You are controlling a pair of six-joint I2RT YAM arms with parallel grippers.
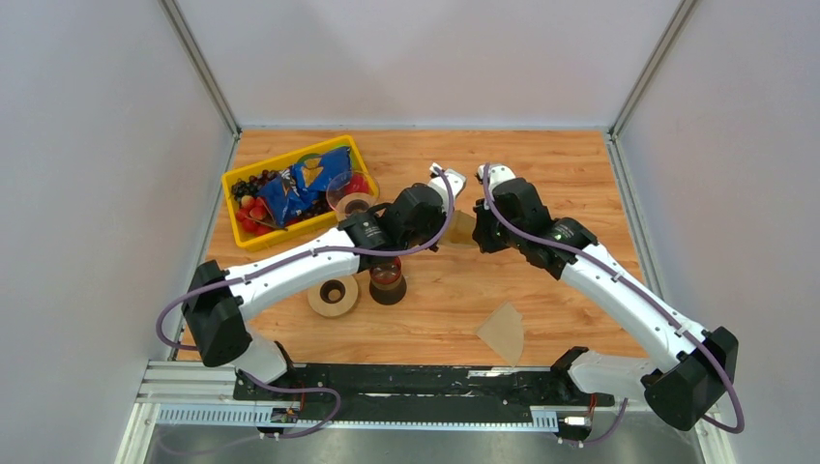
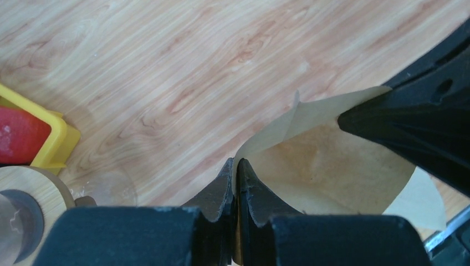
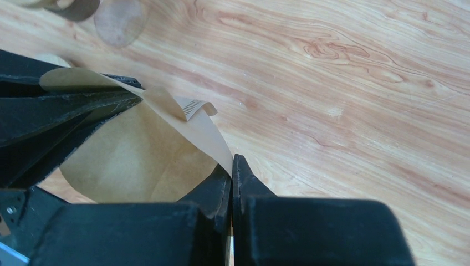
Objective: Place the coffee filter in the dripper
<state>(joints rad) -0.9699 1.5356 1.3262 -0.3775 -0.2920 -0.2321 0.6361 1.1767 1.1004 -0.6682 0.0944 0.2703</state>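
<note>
Fruit [image 1: 249, 205] and a blue snack bag [image 1: 300, 188] fill the yellow bin [image 1: 290, 230], which sits just left of the dripper [image 1: 350, 199] and touches it or nearly so. The dripper stands on the wooden table [image 1: 580, 184] with its clear cone and tan collar showing, and it has no paper in it. Nearer the arm bases than the dripper lies a tan ring disc [image 1: 333, 296] with a dark hole. Just right of that disc stands a dark red-brown piece [image 1: 388, 282] on a black base.

Right of the dripper and apart from it, the left gripper [image 2: 235, 169] has its jaws closed tight, with only a thin edge of paper between the fingertips. That paper is the coffee filter [image 1: 463, 226], light tan and held between the two arms, well to the right of the dripper. Its sheet bows into a curve, and a small crimped seam tab curls up near one corner. On the filter's far side from the dripper, the right gripper [image 3: 232, 166] is also pinched closed on the paper's opposite edge, with no gap visible between its fingers.

Farther right of the dripper and closer to the arm bases, a second filter [image 1: 503, 332] lies flat on the table, touched by neither arm.
</note>
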